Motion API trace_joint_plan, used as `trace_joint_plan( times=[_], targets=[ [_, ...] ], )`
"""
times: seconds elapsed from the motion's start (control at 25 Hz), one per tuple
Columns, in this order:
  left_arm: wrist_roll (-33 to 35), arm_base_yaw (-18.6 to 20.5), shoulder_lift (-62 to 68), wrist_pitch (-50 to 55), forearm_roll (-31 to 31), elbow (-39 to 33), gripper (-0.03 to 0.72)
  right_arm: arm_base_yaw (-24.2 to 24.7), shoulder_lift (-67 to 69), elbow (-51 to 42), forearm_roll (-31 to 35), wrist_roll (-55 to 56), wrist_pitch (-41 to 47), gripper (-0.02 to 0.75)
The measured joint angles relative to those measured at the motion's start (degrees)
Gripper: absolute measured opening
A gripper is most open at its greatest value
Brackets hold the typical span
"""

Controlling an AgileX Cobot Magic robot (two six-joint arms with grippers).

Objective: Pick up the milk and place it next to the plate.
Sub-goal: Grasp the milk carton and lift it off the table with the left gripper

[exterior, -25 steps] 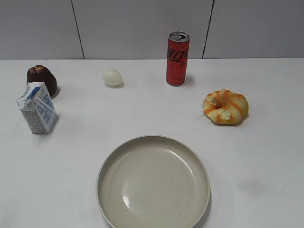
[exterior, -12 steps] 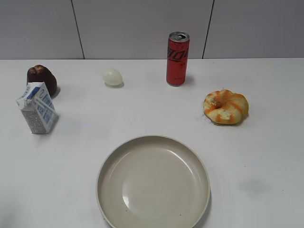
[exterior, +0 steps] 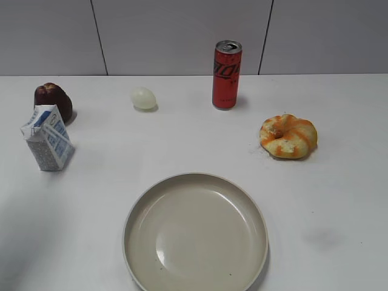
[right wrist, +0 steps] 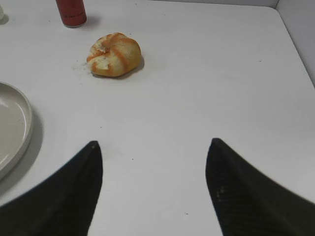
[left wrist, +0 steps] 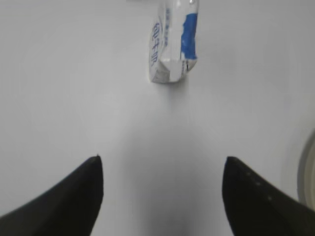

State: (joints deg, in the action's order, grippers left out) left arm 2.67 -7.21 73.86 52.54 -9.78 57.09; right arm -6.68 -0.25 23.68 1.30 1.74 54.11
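- Nothing on the table shifted against the earlier exterior frames; only a faint shadow grown at the lower left edge, likely the left arm coming in
- Still the approach step, by the look of it: milk [exterior: 47, 138] not yet touched, standing tilted at the far left of the table [exterior: 339, 200], just in front of a dark brown cake [exterior: 53, 100] and well apart from the plate [exterior: 195, 231]
- In the left wrist view, left gripper [left wrist: 162, 196] spread wide, holding nothing, touching nothing, aimed straight at the milk [left wrist: 172, 49] ahead
- Next move probably calls for advancing until the carton sits between the fingers, then closing on its narrow sides without tipping it
- Right gripper [right wrist: 153, 189] likewise spread and empty, hanging over bare table near the plate rim [right wrist: 24, 129], pastry [right wrist: 114, 54] and red can [right wrist: 71, 12] beyond
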Motion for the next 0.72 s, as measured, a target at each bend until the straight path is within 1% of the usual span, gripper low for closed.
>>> trace_joint_plan(
  times=[0.2,0.36,0.52,0.72],
  targets=[
    [0.00,-1.35,9.84,-2.36,4.73,7.01,0.581,0.00,0.00,0.00,0.00,0.00,0.00,0.500],
    [0.00,-2.57,16.03,-5.93,5.59,10.18,0.599,0.00,0.00,0.00,0.00,0.00,0.00,0.500],
    [0.00,-3.14,20.52,-9.70,5.55,10.89,0.617,0.00,0.00,0.00,0.00,0.00,0.00,0.500],
    [0.00,-3.14,25.24,-14.40,5.64,10.89,0.622,0.00,0.00,0.00,0.00,0.00,0.00,0.500]
  ],
)
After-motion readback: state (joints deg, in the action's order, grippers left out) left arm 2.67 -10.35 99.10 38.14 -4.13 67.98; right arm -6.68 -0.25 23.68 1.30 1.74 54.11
